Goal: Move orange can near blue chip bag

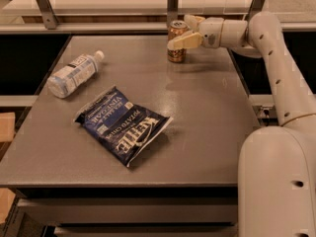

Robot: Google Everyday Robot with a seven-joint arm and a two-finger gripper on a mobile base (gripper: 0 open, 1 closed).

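Camera view. One grey table (207,112), filling most of the scene, with three loose things on it: one can, one bag, one bottle.

At 1 o'clock on the tabletop, close to the far edge: one orange can (176,54), upright, silver top showing. Well apart from the bag, with bare tabletop between them.

Around the can: one gripper (178,31), reaching in from 3 o'clock at can height. Two pale fingers (185,41), one across the near side of the can's middle, the other on the far side by the rim. Wide open around the can and only just starting to close; nothing held. Can standing on the tabletop or just clear of it: cannot tell.

Near the middle, a little toward 8 o'clock: one blue chip bag (123,125), flat and crinkled, white lettering, long side running from 10 o'clock to 4 o'clock.

At 10 o'clock: one clear plastic bottle (74,74), lying on its side, cap toward 1 o'clock, near the bag's upper corner but not touching.

From 5 o'clock up to 2 o'clock in the scene: one white arm (276,68), rising from a bulky white base to the gripper.

Beyond the far edge, at 12 o'clock: three metal posts (172,1).
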